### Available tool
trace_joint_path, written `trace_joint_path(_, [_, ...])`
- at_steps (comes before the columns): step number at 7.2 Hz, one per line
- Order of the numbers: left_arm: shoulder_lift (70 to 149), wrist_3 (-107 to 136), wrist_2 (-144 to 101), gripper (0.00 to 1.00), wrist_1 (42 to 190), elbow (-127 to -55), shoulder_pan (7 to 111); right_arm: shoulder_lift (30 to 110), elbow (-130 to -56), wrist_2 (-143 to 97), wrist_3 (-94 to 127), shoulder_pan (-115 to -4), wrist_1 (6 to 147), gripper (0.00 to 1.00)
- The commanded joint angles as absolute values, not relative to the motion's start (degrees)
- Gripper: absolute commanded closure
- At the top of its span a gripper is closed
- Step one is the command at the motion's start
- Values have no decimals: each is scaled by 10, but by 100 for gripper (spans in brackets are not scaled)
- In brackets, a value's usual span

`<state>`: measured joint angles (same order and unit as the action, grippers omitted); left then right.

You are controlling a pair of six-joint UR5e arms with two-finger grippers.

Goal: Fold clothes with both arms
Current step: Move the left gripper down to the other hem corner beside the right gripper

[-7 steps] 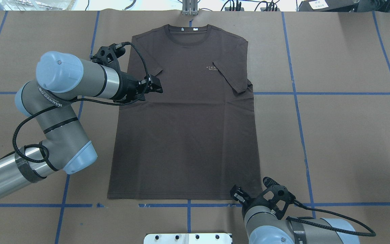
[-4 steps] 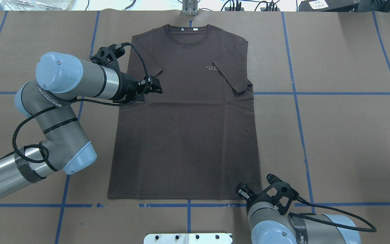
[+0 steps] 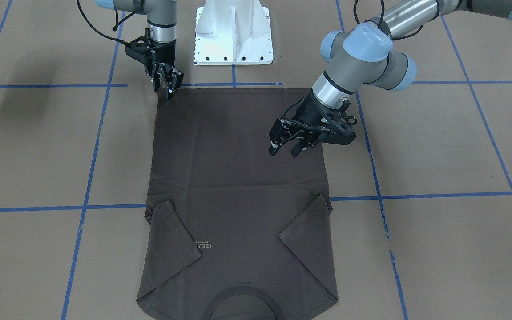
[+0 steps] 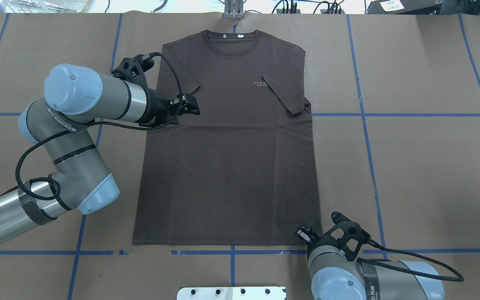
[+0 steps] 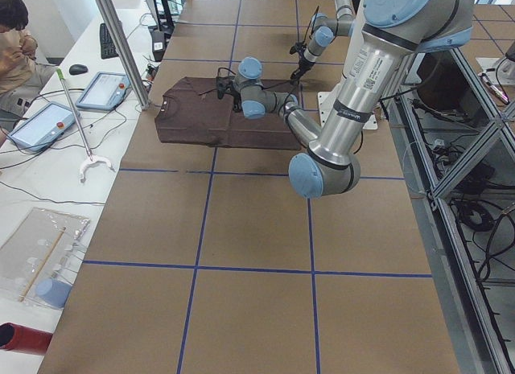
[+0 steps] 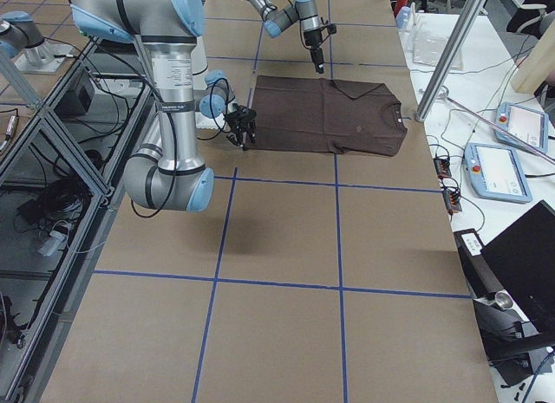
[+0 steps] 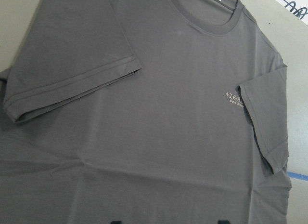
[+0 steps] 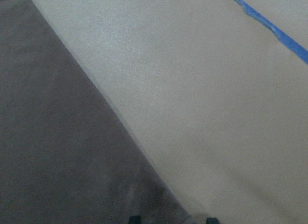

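Note:
The clothes, one dark brown T-shirt (image 4: 227, 166), lie flat and face up on the brown table, collar at the far edge, both sleeves folded inward. My left gripper (image 4: 193, 106) hovers open over the shirt's left side, just below the folded left sleeve (image 7: 72, 84). Seen from the front, its fingers (image 3: 274, 149) stand apart above the cloth with nothing between them. My right gripper (image 3: 169, 89) is open and low at the near right hem corner. The right wrist view shows that corner of the shirt (image 8: 57, 151) running toward the two tips at the frame's bottom.
The white pedestal base (image 3: 233, 35) stands at the near table edge between the arms. Blue tape lines (image 4: 365, 125) grid the table. A metal post (image 4: 233, 10) rises behind the collar. A side table with tablets (image 5: 105, 88) and a person lies beyond the far edge.
My right gripper has shifted right and slightly forward, onto the shirt's near right hem corner. The left arm and the shirt have stayed about where they were.

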<state>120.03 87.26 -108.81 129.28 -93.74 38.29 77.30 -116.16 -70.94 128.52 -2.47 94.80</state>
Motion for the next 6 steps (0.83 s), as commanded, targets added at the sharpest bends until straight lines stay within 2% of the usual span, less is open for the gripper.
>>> trace_joint_path(1, [1200,873,-1088,27,1293,-938,382,777,-1168,-736,1270,-47,948,100])
trace_joint_path(5, [1199,875,-1087,27,1292,-940,383,781,-1202,-745,1251,-54,949,100])
trace_joint_path(6, [1167,901,-1065,27,1290,-959,381,783,-1217,-745,1250,-54,949,100])
